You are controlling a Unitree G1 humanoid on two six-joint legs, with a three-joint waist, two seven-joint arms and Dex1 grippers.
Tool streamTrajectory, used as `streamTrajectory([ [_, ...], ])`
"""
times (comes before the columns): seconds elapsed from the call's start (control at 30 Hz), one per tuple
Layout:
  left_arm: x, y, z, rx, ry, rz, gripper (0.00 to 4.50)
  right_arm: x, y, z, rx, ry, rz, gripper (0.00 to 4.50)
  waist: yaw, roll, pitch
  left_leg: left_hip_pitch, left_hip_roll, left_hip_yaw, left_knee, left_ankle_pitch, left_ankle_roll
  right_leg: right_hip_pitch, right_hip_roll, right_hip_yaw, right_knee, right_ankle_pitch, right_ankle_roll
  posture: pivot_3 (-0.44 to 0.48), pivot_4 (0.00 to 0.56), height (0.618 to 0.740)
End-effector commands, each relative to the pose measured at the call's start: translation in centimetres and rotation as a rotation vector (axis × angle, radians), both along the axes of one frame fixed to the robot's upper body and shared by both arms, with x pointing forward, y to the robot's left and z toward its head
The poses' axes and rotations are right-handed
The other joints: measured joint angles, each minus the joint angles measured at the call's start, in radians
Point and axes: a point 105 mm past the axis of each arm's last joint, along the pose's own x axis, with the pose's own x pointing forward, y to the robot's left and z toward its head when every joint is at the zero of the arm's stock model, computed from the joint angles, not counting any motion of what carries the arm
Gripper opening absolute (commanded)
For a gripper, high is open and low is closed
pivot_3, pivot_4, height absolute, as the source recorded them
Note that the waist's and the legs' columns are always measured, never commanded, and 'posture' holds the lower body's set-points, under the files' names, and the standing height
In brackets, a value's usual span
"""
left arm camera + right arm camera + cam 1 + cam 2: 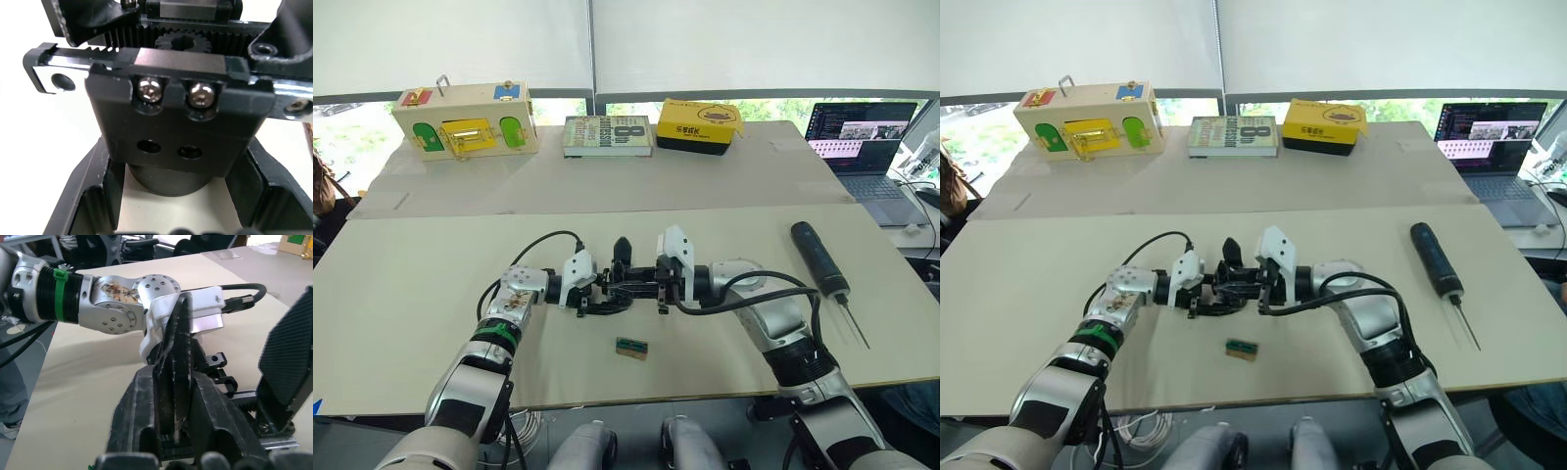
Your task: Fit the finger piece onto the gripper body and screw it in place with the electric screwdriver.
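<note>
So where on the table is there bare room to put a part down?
Bare stretches: the table left of the left pincer, and between the right pincer and the electric screwdriver. Crowded mid-table around the gripper body and the small green-and-tan piece.

The gripper body (619,286) sits mid-tabletop between both grippers; the small rectangular piece (631,347) lies nearer the front edge — the electric screwdriver (822,262) toward the right edge.

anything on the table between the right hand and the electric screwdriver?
Nothing visible. The electric screwdriver lies alone on the bare table, out to the right of the right hand, with open tabletop between. The small green-and-tan piece sits nearer the front edge, off that line.
</note>
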Motion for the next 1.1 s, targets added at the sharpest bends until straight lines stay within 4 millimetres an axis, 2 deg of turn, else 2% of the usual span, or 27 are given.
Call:
streamTrajectory([
  [0.03,-0.5,0.4,-1.4,0.05,0.037,0.003,2.32,-0.7,0.6,2.9,0.086,-0.111,0.062,2.51,-0.001,0.0,0.0,0.0,0.0,0.0,0.0,0.0,0.0,0.0,0.0,0.0,0.0,0.0,0.0,0.0,0.15,0.74],
  [0.2,-0.5,0.3,-1.5,0.046,0.042,0.007,2.32,-1.1,0.4,2.8,0.076,-0.108,0.083,4.26,-0.002,0.0,0.0,0.0,0.0,0.0,0.0,0.0,0.0,0.0,0.0,0.0,0.0,0.0,0.0,0.0,0.15,0.74],
  [0.23,-0.5,0.2,-1.5,0.045,0.042,0.01,2.32,-1.2,0.3,2.7,0.073,-0.105,0.084,4.46,-0.001,0.0,0.0,0.0,0.0,0.0,0.0,0.0,0.0,0.0,0.0,0.0,0.0,0.0,0.0,0.0,0.15,0.74],
  [0.4,-0.1,0.2,-1.4,0.025,0.057,0.046,2.32,-1.8,-0.5,3.0,0.073,-0.107,0.1,4.46,0.001,0.0,0.0,0.0,0.0,0.0,0.0,0.0,0.0,0.0,0.0,0.0,0.0,0.0,0.0,0.0,0.15,0.74],
  [0.53,0.5,0.3,-1.1,0.004,0.032,0.095,4.29,-2.3,-1.2,4.1,0.124,-0.146,0.109,4.5,0.003,0.0,0.0,0.0,0.0,0.0,0.0,0.0,0.0,0.0,0.0,0.0,0.0,0.0,0.0,0.0,0.15,0.74],
  [0.57,0.5,0.4,-1.1,0.006,0.024,0.098,4.45,-2.4,-1.3,4.4,0.146,-0.164,0.114,4.5,0.003,0.0,0.0,0.0,0.0,0.0,0.0,0.0,0.0,0.0,0.0,0.0,0.0,0.0,0.0,0.0,0.15,0.74],
  [0.67,-0.1,1.5,-1.0,0.019,0.017,0.073,4.45,-3.4,-1.8,6.7,0.254,-0.257,0.131,4.5,0.002,0.0,0.0,0.0,0.001,0.0,0.0,0.0,0.0,0.001,0.0,0.0,0.0,0.0,0.0,0.0,0.15,0.74],
  [0.73,-0.5,2.5,-0.9,0.019,0.018,0.075,4.45,-4.1,-2.3,7.2,0.259,-0.267,0.134,4.5,-0.007,0.0,0.0,0.0,0.001,0.0,-0.001,0.0,0.0,0.001,0.0,0.001,0.0,0.0,0.0,0.0,0.15,0.74],
  [0.83,-1.6,4.6,-0.5,0.014,0.014,0.081,4.45,-4.9,-4.0,7.7,0.244,-0.285,0.105,4.5,-0.017,0.0,0.0,0.0,0.001,0.0,-0.003,-0.001,0.0,0.0,-0.001,0.001,-0.001,0.0,0.0,0.0,0.15,0.74],
  [0.9,-2.2,6.9,0.3,-0.026,0.02,0.145,4.45,-5.2,-6.6,8.1,0.244,-0.296,-0.01,4.5,-0.018,0.0,0.0,0.0,0.002,0.0,-0.003,-0.001,0.001,-0.001,-0.001,0.001,-0.001,-0.001,-0.001,0.0,0.15,0.74],
  [0.97,-2.8,8.2,0.9,-0.043,0.021,0.18,4.45,-5.5,-8.3,8.3,0.239,-0.32,-0.094,4.5,-0.016,0.001,0.0,0.0,0.003,0.0,-0.005,-0.002,0.001,-0.002,-0.001,0.001,-0.002,-0.002,-0.003,0.0,0.15,0.74],
  [1.0,-3.0,8.7,1.6,-0.059,0.01,0.207,4.45,-5.7,-9.5,8.3,0.239,-0.332,-0.155,4.5,-0.015,0.001,0.001,0.0,0.003,0.0,-0.006,-0.003,0.0,-0.002,-0.001,0.001,-0.002,-0.002,-0.003,0.0,0.15,0.74],
  [1.1,-3.5,9.4,5.1,-0.155,-0.036,0.258,4.45,-6.6,-14.5,6.4,0.15,-0.355,-0.383,4.5,0.013,0.001,0.002,0.0,0.004,0.0,-0.006,-0.003,-0.002,-0.001,-0.001,0.0,-0.002,-0.003,-0.003,0.0,0.15,0.74],
])
